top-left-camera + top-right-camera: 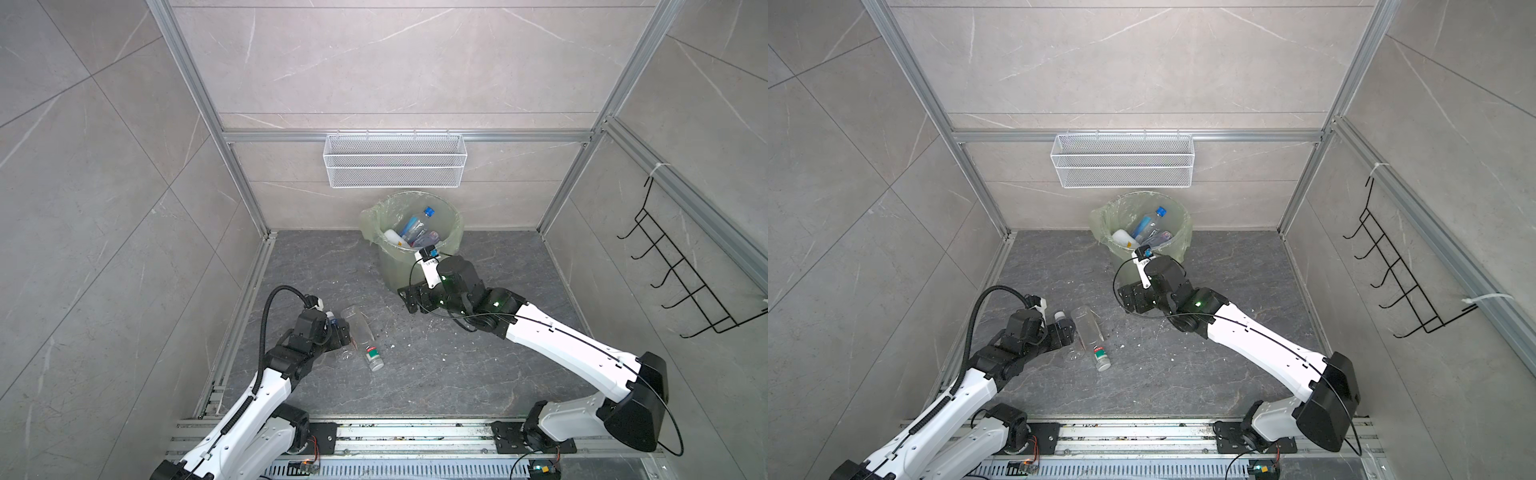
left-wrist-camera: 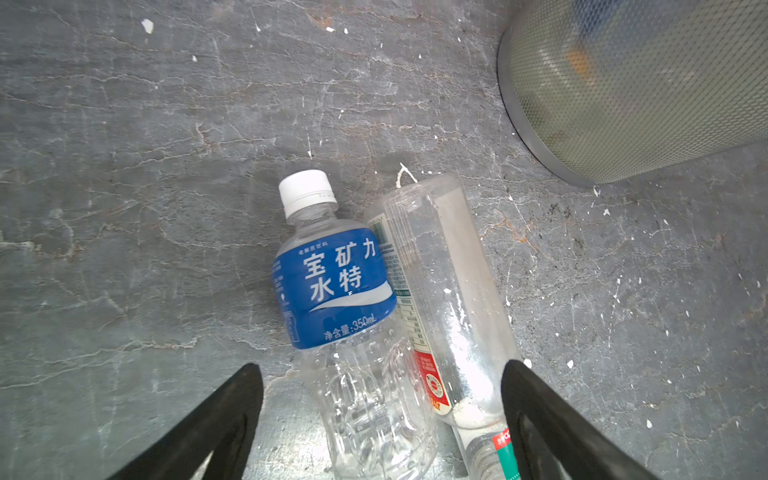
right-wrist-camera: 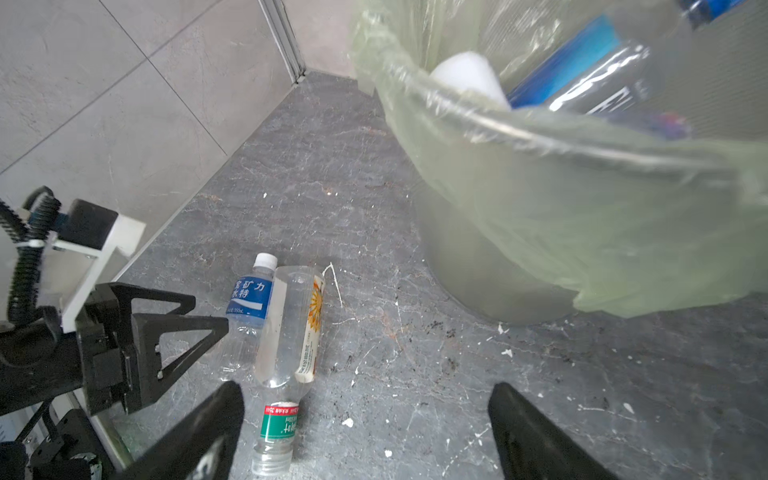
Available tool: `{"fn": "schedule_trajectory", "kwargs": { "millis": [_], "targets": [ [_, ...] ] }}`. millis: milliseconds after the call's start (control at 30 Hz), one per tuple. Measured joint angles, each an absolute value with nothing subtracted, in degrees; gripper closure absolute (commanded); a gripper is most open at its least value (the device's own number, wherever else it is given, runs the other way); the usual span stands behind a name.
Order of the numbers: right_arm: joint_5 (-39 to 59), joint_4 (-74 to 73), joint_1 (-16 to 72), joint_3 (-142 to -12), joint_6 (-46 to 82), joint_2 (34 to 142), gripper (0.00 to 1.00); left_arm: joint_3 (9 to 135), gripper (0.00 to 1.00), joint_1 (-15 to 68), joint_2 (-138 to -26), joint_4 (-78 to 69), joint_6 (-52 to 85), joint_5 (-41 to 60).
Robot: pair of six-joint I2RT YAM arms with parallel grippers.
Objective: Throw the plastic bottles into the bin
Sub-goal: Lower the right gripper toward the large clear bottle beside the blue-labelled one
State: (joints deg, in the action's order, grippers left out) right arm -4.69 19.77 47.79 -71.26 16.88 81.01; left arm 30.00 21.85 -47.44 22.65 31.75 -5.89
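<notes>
Grey veined stone floor [image 1: 457,365]: flecked with white specks; you have two bottles lying on it, side by side and touching.
Wall fittings: a white wire mesh basket [image 1: 395,160] hangs above the bin; a black wire hook rack [image 1: 681,266] hangs on the right wall, well apart from your work.
Round pale green bag-lined bin [image 1: 390,266]: stands against the back wall, with several plastic bottles [image 1: 415,226] already inside.
Small clear bottle with blue label and white cap [image 2: 334,286]: lies on its side, cap pointing away from your left pincer.
Taller clear bottle with green and red neck label [image 2: 449,299]: pressed against the blue one on the bin's side, neck towards that pincer.
Left pincer [image 2: 381,365]: spread wide, grasping nothing; its black fingers straddle the near ends of both bottles, so the taller one shares the gap.
Right pincer [image 3: 365,385]: spread wide and empty, near the bin's front wall, between bin and bottles.
</notes>
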Motion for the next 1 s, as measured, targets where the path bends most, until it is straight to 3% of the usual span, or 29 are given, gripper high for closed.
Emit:
{"fn": "schedule_trajectory", "kwargs": {
  "millis": [533, 1000],
  "targets": [
    [-2.5, 16.4, 53.1, -70.0, 19.8, 92.2, 0.06, 27.1, 0.09, 17.8, -42.4, 23.5, 33.2, -5.9],
    [-0.2, 16.4, 56.1, -76.6, 20.2, 102.1, 0.05, 24.3, 0.09, 13.4, -40.4, 22.7, 34.6, -3.0]
  ]
}}
